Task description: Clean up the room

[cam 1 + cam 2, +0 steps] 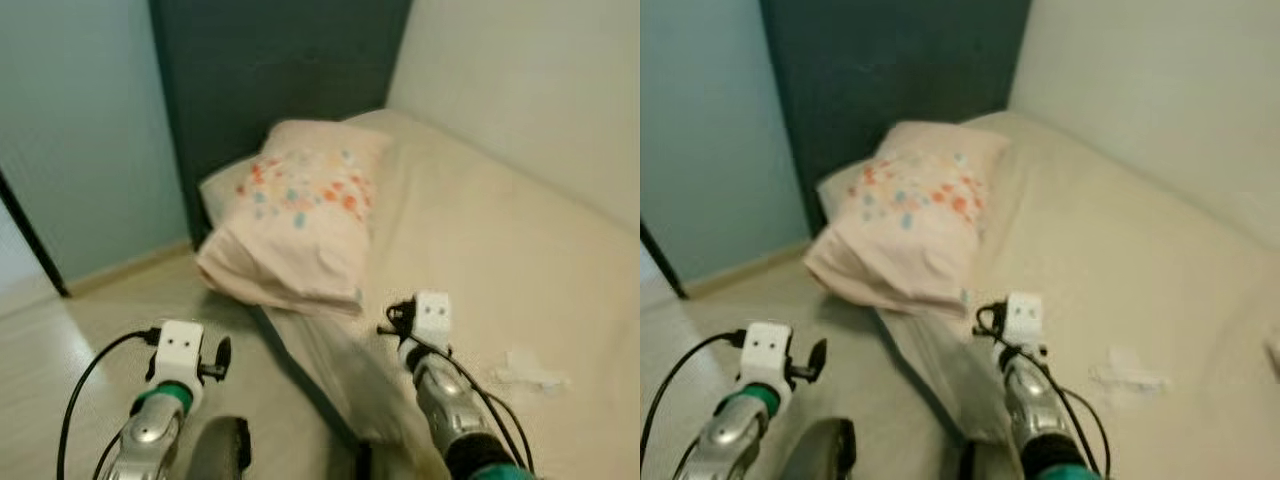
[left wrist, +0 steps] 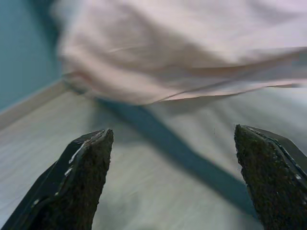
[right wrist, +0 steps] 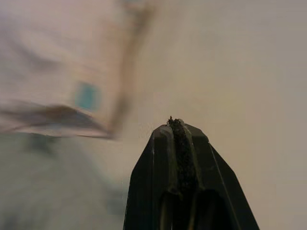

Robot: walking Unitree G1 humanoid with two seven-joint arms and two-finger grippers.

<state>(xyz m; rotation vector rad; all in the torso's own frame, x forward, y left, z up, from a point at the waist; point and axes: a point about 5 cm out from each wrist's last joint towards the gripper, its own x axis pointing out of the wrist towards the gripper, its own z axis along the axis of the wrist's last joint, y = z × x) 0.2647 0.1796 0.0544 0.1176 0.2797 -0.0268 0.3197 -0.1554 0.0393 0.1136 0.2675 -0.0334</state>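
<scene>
- Left eye view: a pink pillow point(image 1: 298, 215) with coloured dots lies at the head of the bed point(image 1: 520, 250), one end overhanging the bed's edge above the floor point(image 1: 60, 350), with a dark headboard point(image 1: 270, 70) behind it.
- Both my arms reach forward, the left over the floor, the right over the bed's near edge, just short of the pillow.
- A small crumpled white scrap point(image 1: 530, 372) lies on the sheet, to the right of my right arm.
- Left wrist view: my left jaws point(image 2: 175, 158) are spread wide, nothing between them, aimed at the pillow's overhanging underside and the bed's dark side.
- Right wrist view: my right jaws point(image 3: 177, 125) are pressed together, empty, above the sheet, with the blurred pillow corner and a teal patch beside them.
</scene>
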